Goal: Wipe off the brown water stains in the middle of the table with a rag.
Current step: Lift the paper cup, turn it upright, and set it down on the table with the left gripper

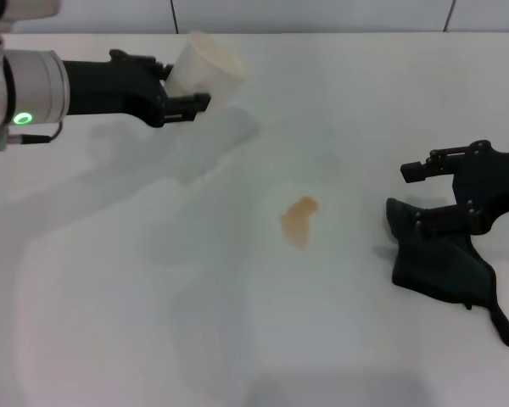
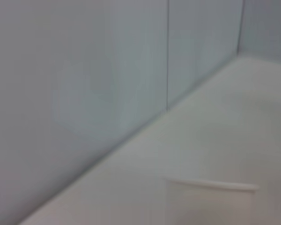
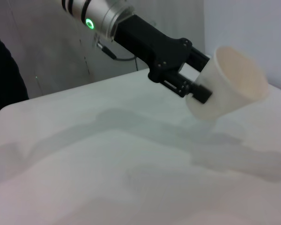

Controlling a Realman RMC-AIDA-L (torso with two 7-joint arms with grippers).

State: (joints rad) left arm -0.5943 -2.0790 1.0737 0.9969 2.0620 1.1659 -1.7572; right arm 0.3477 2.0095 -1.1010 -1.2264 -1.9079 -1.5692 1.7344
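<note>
The brown water stains [image 1: 299,219] are one small orange-brown blotch in the middle of the white table [image 1: 136,331]. To its right lies the rag [image 1: 441,267], a dark bunched cloth with a narrow tail pointing toward the front right. My right gripper [image 1: 424,197] hovers at the rag's far edge, fingers spread, the nearer finger above the cloth. At the back left, my left gripper [image 1: 187,85] is shut on a white cup [image 1: 205,61], held tilted above the table. In the right wrist view the same cup [image 3: 234,86] shows in the left gripper [image 3: 196,84].
A pale wall [image 2: 84,84] runs along the table's far edge. Shadows of the left arm fall on the tabletop left of the stain.
</note>
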